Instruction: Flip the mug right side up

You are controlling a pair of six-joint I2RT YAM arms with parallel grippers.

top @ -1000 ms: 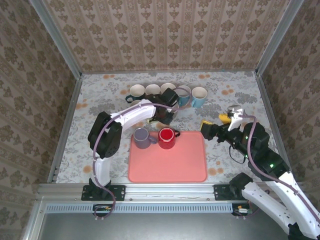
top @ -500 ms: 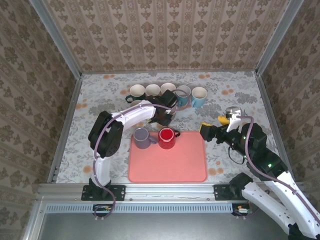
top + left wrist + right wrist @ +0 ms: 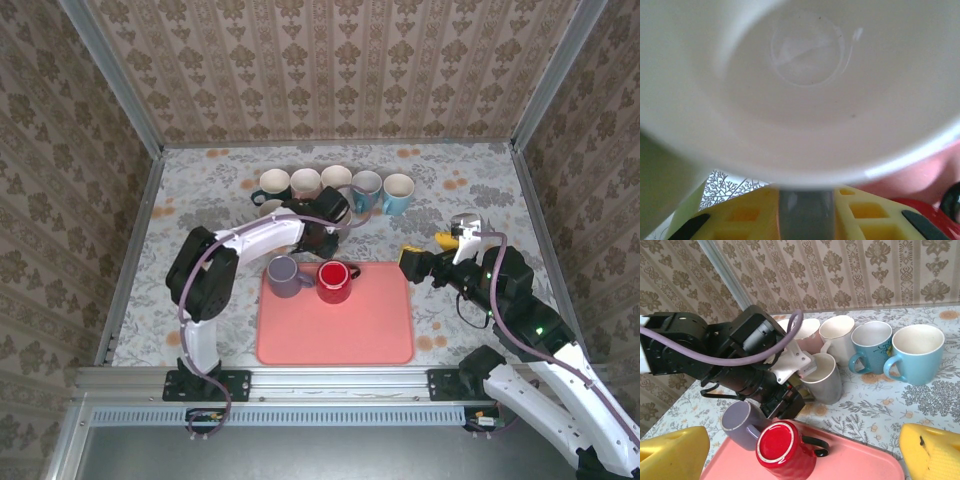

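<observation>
A grey mug point(image 3: 826, 379) with a white inside point(image 3: 805, 75) stands mouth up on the table just behind the pink tray point(image 3: 865, 465). My left gripper point(image 3: 805, 215) has its yellow fingers point(image 3: 735, 217) on either side of the mug's grey handle point(image 3: 805, 212), which fills the gap between them. From above, the left gripper point(image 3: 322, 230) covers most of that mug. A red mug point(image 3: 782, 450) and a purple mug point(image 3: 740, 424) rest bottom up on the tray. My right gripper point(image 3: 802, 440) hangs open and holds nothing at the tray's right point(image 3: 428, 247).
Several upright mugs line the back: cream point(image 3: 275, 183), point(image 3: 305, 182), point(image 3: 336, 179) and blue point(image 3: 367, 188), point(image 3: 398, 190). The tray's near half point(image 3: 340, 335) is bare. Patterned walls and metal rails enclose the table.
The left gripper and forearm have shifted a little toward the near left, still at the grey mug. The right arm has stayed put.
</observation>
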